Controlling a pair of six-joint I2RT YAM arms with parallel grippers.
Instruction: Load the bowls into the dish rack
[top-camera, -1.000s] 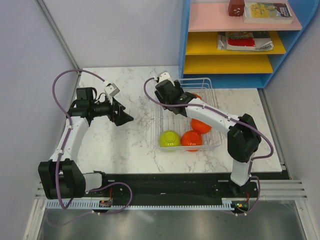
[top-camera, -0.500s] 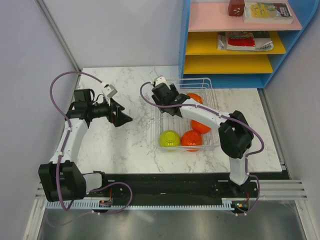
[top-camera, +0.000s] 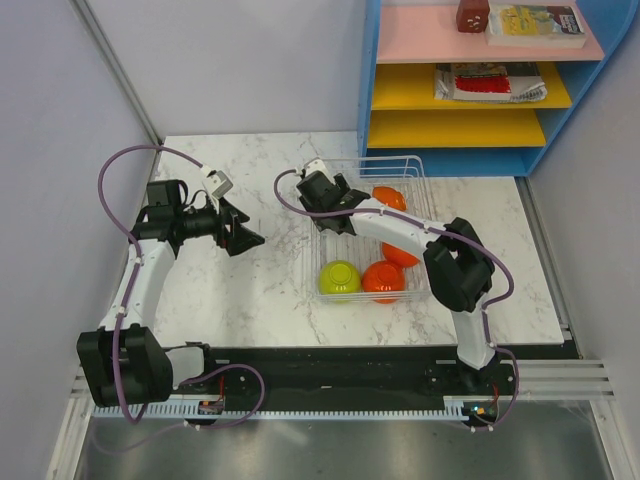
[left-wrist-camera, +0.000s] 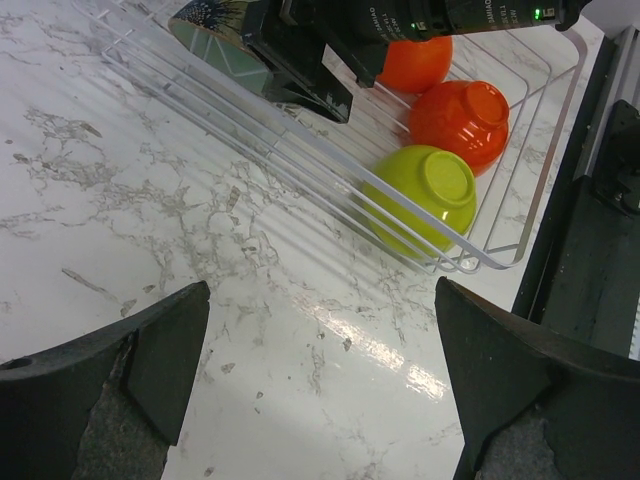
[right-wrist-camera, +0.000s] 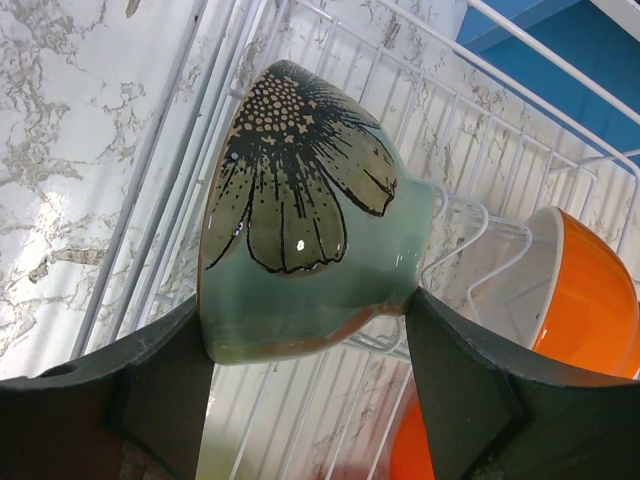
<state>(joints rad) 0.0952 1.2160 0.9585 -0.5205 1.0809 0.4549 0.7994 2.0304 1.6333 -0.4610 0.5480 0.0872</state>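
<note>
My right gripper (right-wrist-camera: 305, 305) is shut on the pale sage-green bowl (right-wrist-camera: 300, 230), which has a dark flower pattern, and holds it tilted over the far left part of the dish rack (right-wrist-camera: 480, 130). In the top view this gripper (top-camera: 325, 203) is above the rack (top-camera: 420, 288). The rack holds a yellow-green bowl (top-camera: 339, 278) and three orange-red bowls (top-camera: 383, 279) (top-camera: 401, 253) (top-camera: 389, 197). My left gripper (top-camera: 243, 228) is open and empty over the marble table, left of the rack. The left wrist view shows the yellow-green bowl (left-wrist-camera: 432, 196) upside down. The white bowl is out of view.
A blue shelf unit (top-camera: 555, 130) with pink and yellow boards, books on them, stands behind the rack at the back right. Grey walls close off the left and back. Bare marble table (top-camera: 260, 290) lies between my left gripper and the rack.
My right gripper has moved left with the sage-green bowl, toward the rack's far left corner. My left arm has barely moved.
</note>
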